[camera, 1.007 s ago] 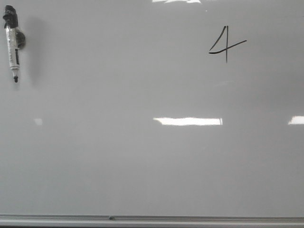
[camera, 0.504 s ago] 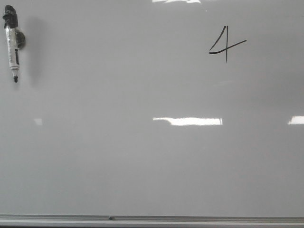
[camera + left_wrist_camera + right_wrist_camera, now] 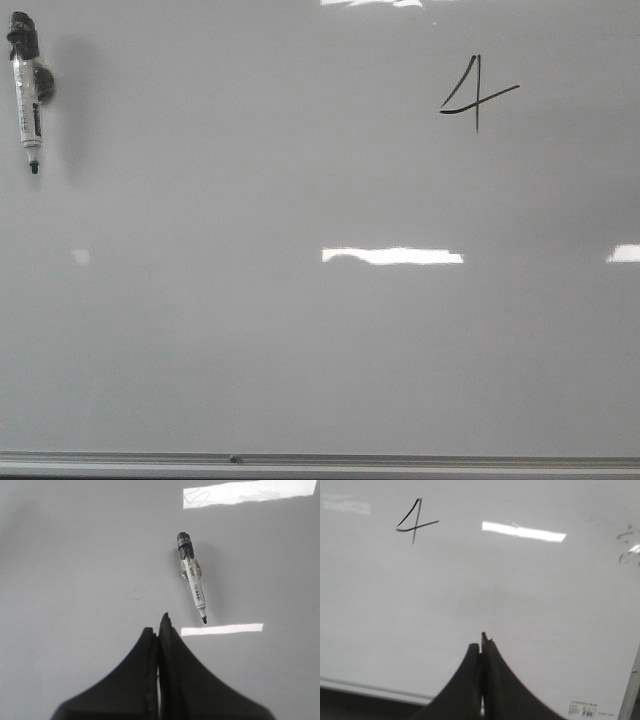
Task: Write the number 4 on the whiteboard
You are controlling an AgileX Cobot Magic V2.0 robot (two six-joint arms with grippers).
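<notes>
4 done far right on whiteboard, marker parked far left, both end effectors closed, empty; best just retract clear without smudging.

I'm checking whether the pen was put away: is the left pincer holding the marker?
No: in the left wrist view the left pincer is shut on nothing, and the white-barrelled, black-capped marker lies apart on the glossy pale whiteboard.

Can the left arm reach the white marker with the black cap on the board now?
Probably yes: nothing lies between the left pincer and the white black-capped marker, though its fingers are shut and must open first.
</notes>
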